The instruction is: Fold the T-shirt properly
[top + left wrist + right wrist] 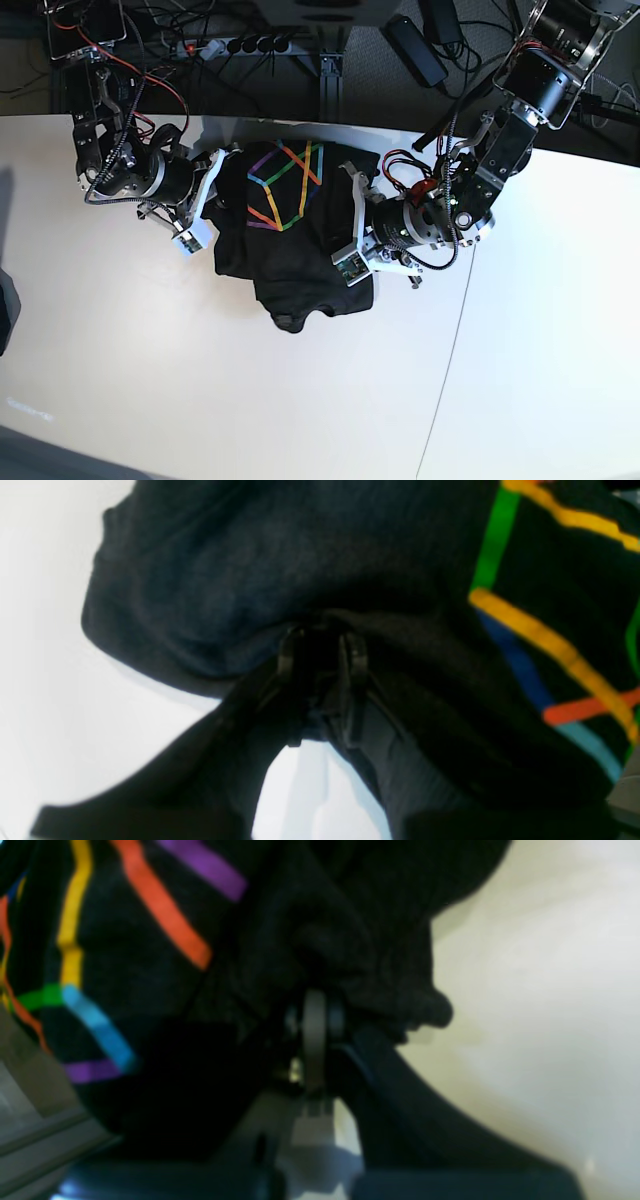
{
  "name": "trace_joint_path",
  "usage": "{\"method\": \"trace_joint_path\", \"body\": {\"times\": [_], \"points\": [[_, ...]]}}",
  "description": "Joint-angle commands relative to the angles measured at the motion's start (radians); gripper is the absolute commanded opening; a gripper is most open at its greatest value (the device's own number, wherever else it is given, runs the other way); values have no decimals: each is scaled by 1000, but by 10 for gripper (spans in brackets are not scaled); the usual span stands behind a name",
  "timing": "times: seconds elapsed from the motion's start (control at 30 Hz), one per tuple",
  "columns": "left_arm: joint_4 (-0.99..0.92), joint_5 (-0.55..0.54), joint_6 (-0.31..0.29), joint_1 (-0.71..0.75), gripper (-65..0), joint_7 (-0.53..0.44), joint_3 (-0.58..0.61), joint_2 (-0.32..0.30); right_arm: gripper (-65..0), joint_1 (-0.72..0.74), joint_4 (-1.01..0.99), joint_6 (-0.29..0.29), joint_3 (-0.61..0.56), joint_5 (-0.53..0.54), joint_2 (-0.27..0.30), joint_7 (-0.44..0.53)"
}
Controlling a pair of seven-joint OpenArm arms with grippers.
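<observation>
L wrist: left gripper (322,645) fingers nearly shut, pinching a bunch of the T-shirt (260,565); print lines lie to the side of the grip. R wrist: right gripper (315,1015) fingers fully shut on a gathered shirt edge, cloth bunched above them. Base: shirt lies crumpled on the desk (200,400) between both arms, print up near its far edge. Best, I'd judge: keep both pinches firm, lift evenly, pull apart to flatten before folding; uneven pull would twist it.
</observation>
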Motion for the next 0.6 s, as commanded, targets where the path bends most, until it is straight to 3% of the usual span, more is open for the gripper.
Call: {"method": "trace_joint_path", "body": {"times": [0.0,0.1,0.27,0.4,0.57], "points": [[15,-11,27,-21,-531,-26,-4,2,-650,13,18,65,6,5,9,13],[20,-10,59,-21,-531,-16,-21,1,-650,13,18,65,34,-12,9,13],[103,-53,58,-20,-531,58,-139,-8,-650,13,36,66,145,-10,9,-6],[230,-153,58,15,-531,100,-232,-79,-650,-11,94,66,248,37,14,-29],[389,-162,67,132,-532,116,-320,-175,-650,-88,184,67,387,129,14,-92]]}}
